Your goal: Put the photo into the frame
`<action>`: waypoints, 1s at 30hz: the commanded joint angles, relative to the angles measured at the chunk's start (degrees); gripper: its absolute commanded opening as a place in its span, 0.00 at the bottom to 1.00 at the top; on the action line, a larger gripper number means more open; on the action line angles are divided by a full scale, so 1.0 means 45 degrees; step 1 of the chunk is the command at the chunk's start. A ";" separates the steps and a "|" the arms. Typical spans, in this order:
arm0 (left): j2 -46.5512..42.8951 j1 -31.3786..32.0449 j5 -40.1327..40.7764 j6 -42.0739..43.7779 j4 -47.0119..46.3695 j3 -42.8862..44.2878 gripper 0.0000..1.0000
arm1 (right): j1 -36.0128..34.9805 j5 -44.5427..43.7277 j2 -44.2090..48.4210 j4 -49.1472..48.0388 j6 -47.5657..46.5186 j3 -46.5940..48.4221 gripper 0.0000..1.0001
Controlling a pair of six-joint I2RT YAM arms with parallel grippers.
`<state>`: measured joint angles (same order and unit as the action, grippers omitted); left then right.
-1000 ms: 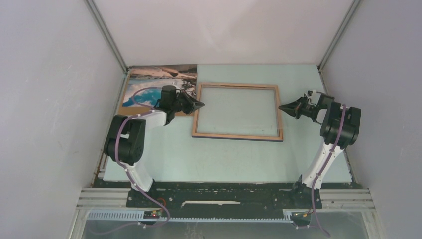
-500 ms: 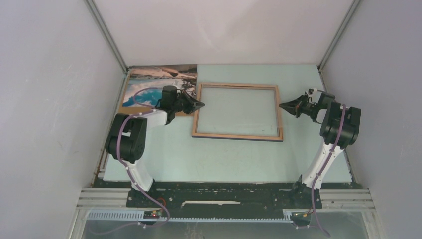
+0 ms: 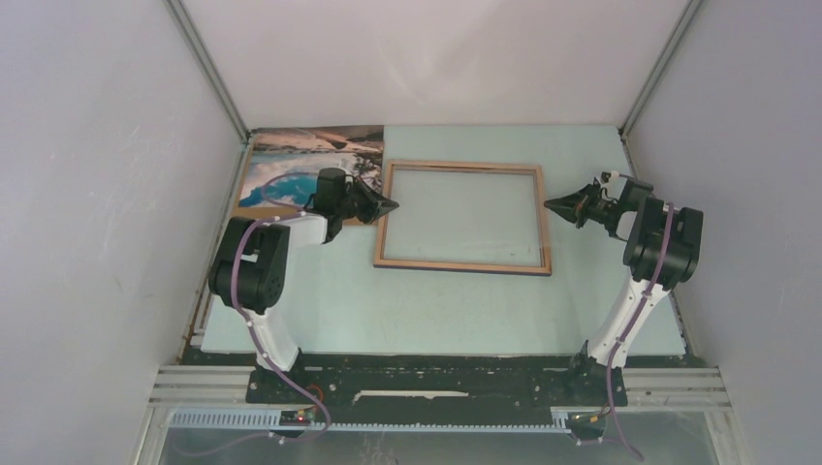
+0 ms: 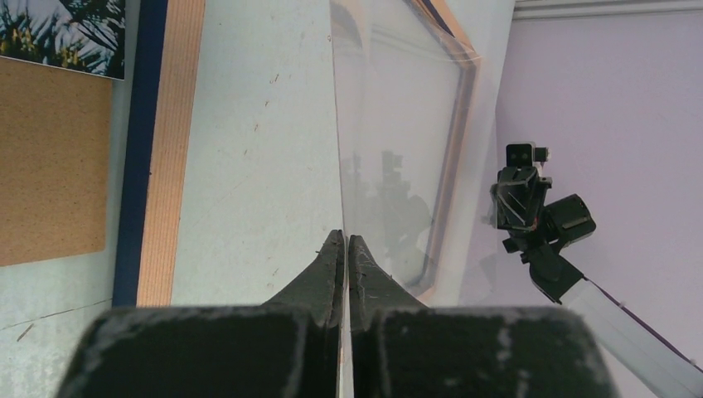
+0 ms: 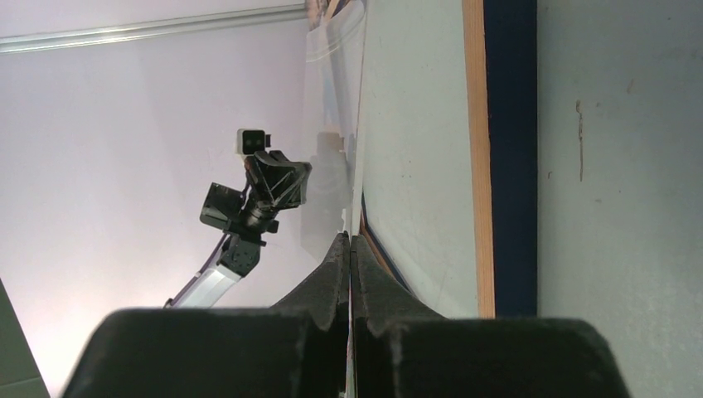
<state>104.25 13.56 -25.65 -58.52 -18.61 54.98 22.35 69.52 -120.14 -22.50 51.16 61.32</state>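
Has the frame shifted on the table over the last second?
No. The frame lies where it did: its rails keep the same gap to the photo on the left and to the far edge of the table.

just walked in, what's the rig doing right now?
Both arms hold the clear pane by opposite edges. The left pincer and right pincer are each shut on it, and it appears to sit just above the frame on the table. The photo lies face up on the brown backing board at far left, not yet in the frame.
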 commanded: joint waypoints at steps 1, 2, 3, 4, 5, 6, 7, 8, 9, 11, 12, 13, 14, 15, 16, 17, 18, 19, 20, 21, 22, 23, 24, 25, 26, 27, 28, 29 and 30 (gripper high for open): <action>0.0212 -0.0118 0.0122 -0.0135 -0.0600 0.1039 0.00 | -0.0040 0.0118 -0.0026 -0.0315 0.0055 0.0507 0.00; 0.0259 -0.0123 0.0124 -0.0191 -0.0673 0.1038 0.00 | -0.0039 0.0118 -0.0054 -0.0312 0.0062 0.0538 0.00; 0.0285 -0.0123 0.0125 -0.0214 -0.0706 0.1060 0.00 | -0.0058 0.0118 -0.0072 -0.0295 0.0041 0.0566 0.00; 0.0317 -0.0123 0.0137 -0.0217 -0.0725 0.1090 0.00 | -0.0063 0.0123 -0.0109 -0.0237 0.0017 0.0616 0.00; 0.0338 -0.0121 0.0161 -0.0206 -0.0739 0.1113 0.00 | -0.0064 0.0104 -0.0101 -0.0190 -0.0028 0.0641 0.00; 0.0353 -0.0118 0.0188 -0.0197 -0.0747 0.1151 0.00 | -0.0064 0.0085 -0.0117 -0.0152 -0.0048 0.0659 0.00; 0.0394 -0.0123 0.0192 -0.0213 -0.0742 0.1184 0.00 | -0.0064 0.0080 -0.0165 -0.0114 -0.0056 0.0686 0.00; 0.0455 -0.0140 0.0158 -0.0229 -0.0754 0.1220 0.00 | -0.0074 0.0072 -0.0181 -0.0099 -0.0064 0.0733 0.00; 0.0521 -0.0142 0.0151 -0.0263 -0.0770 0.1227 0.00 | -0.0082 0.0061 -0.0215 -0.0083 -0.0077 0.0761 0.00; 0.0595 -0.0132 0.0133 -0.0312 -0.0866 0.1253 0.00 | -0.0113 0.0069 -0.0254 -0.0053 -0.0080 0.0829 0.00; 0.0610 -0.0141 0.0146 -0.0308 -0.0882 0.1258 0.00 | -0.0121 0.0061 -0.0273 -0.0001 -0.0121 0.0862 0.00; 0.0621 -0.0143 0.0159 -0.0290 -0.0879 0.1283 0.00 | -0.0123 0.0050 -0.0280 0.0051 -0.0150 0.0885 0.00; 0.0655 -0.0157 0.0168 -0.0295 -0.0881 0.1293 0.00 | -0.0132 0.0032 -0.0276 0.0085 -0.0188 0.0900 0.00; 0.0703 -0.0176 0.0155 -0.0320 -0.0866 0.1282 0.00 | -0.0141 0.0022 -0.0278 0.0096 -0.0215 0.0904 0.00; 0.0743 -0.0191 0.0109 -0.0348 -0.0869 0.1269 0.00 | -0.0142 -0.0006 -0.0295 0.0108 -0.0216 0.0887 0.00; 0.0787 -0.0215 0.0113 -0.0381 -0.0884 0.1257 0.00 | -0.0157 -0.0017 -0.0312 0.0099 -0.0206 0.0905 0.00; 0.0822 -0.0230 0.0114 -0.0394 -0.0923 0.1222 0.00 | -0.0171 -0.0018 -0.0341 0.0113 -0.0229 0.0922 0.00; 0.0846 -0.0229 0.0119 -0.0425 -0.0957 0.1173 0.00 | -0.0195 -0.0033 -0.0367 0.0149 -0.0247 0.0929 0.00; 0.0868 -0.0254 0.0151 -0.0431 -0.0976 0.1153 0.00 | -0.0215 -0.0037 -0.0370 0.0170 -0.0273 0.0944 0.00; 0.0883 -0.0269 0.0153 -0.0433 -0.0981 0.1135 0.00 | -0.0220 -0.0052 -0.0385 0.0202 -0.0289 0.0949 0.00; 0.0910 -0.0278 0.0160 -0.0423 -0.0981 0.1145 0.00 | -0.0230 -0.0084 -0.0389 0.0231 -0.0313 0.0957 0.00; 0.0923 -0.0294 0.0176 -0.0424 -0.0964 0.1144 0.00 | -0.0248 -0.0095 -0.0397 0.0242 -0.0333 0.0972 0.00; 0.0924 -0.0311 0.0205 -0.0407 -0.0966 0.1173 0.00 | -0.0273 -0.0096 -0.0418 0.0295 -0.0348 0.0989 0.00; 0.0932 -0.0327 0.0211 -0.0412 -0.0979 0.1165 0.00 | -0.0288 -0.0114 -0.0420 0.0294 -0.0357 0.1010 0.00; 0.0967 -0.0351 0.0224 -0.0411 -0.0981 0.1176 0.00 | -0.0307 -0.0130 -0.0421 0.0303 -0.0363 0.1020 0.00; 0.0981 -0.0345 0.0198 -0.0401 -0.0976 0.1192 0.00 | -0.0326 -0.0135 -0.0409 0.0312 -0.0356 0.1027 0.00; 0.0993 -0.0371 0.0210 -0.0409 -0.0971 0.1182 0.00 | -0.0341 -0.0150 -0.0383 0.0318 -0.0353 0.1022 0.00; 0.0994 -0.0391 0.0224 -0.0410 -0.0965 0.1156 0.00 | -0.0365 -0.0154 -0.0360 0.0331 -0.0352 0.1029 0.00; 0.1016 -0.0406 0.0230 -0.0413 -0.0974 0.1137 0.00 | -0.0390 -0.0150 -0.0357 0.0332 -0.0362 0.1045 0.00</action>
<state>108.36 12.64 -25.67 -60.07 -20.47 57.25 21.28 68.84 -121.34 -20.82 50.43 63.61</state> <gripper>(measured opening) 0.006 0.006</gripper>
